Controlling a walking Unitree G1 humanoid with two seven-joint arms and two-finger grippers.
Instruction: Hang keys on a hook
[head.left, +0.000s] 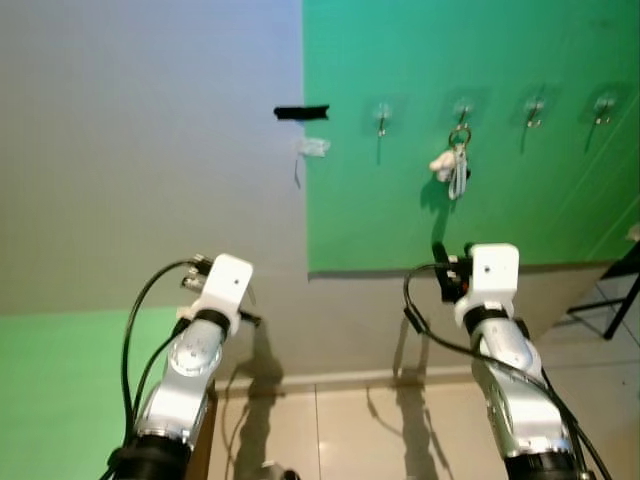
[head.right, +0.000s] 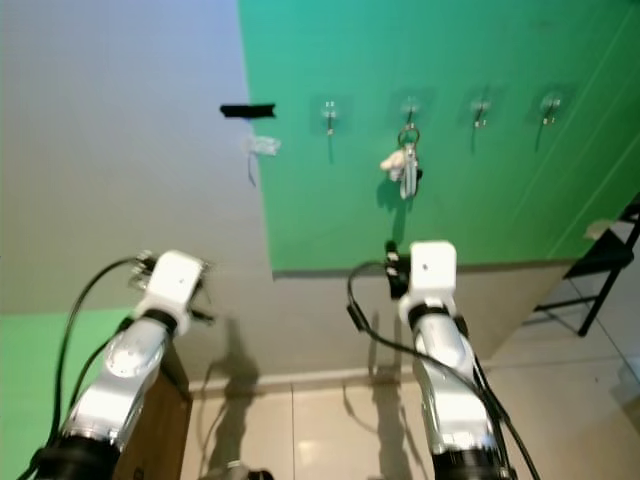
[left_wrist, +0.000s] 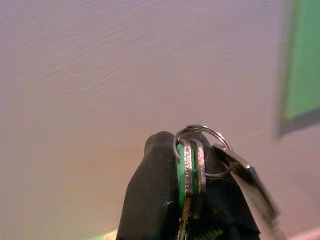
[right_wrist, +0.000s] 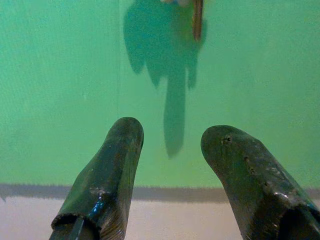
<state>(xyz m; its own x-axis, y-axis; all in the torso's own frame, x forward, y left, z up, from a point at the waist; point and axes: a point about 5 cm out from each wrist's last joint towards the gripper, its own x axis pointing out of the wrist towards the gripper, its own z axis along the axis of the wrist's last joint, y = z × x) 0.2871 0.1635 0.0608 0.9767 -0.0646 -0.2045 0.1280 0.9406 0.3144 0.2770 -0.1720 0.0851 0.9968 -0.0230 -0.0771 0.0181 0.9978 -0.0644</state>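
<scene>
A row of several clear hooks (head.left: 381, 118) is stuck high on a green wall panel (head.left: 400, 210). One bunch of keys with a white fob (head.left: 456, 165) hangs from the second hook (head.left: 461, 112). My left gripper (left_wrist: 190, 200) is shut on another bunch of keys (left_wrist: 192, 165), a silver ring with a green-edged key, held up before the grey wall to the left of the panel. My right gripper (right_wrist: 172, 137) is open and holds nothing; it faces the panel just below the hanging keys (right_wrist: 197, 17). Both arms are raised, the left (head.left: 215, 290) and the right (head.left: 490, 275).
A strip of black tape (head.left: 300, 112) and a small piece of clear tape (head.left: 312, 147) sit across the panel's left edge. A black frame stand (head.left: 610, 290) is at the right. A brown cardboard box (head.right: 165, 420) is under my left arm, on a tiled floor (head.left: 380, 430).
</scene>
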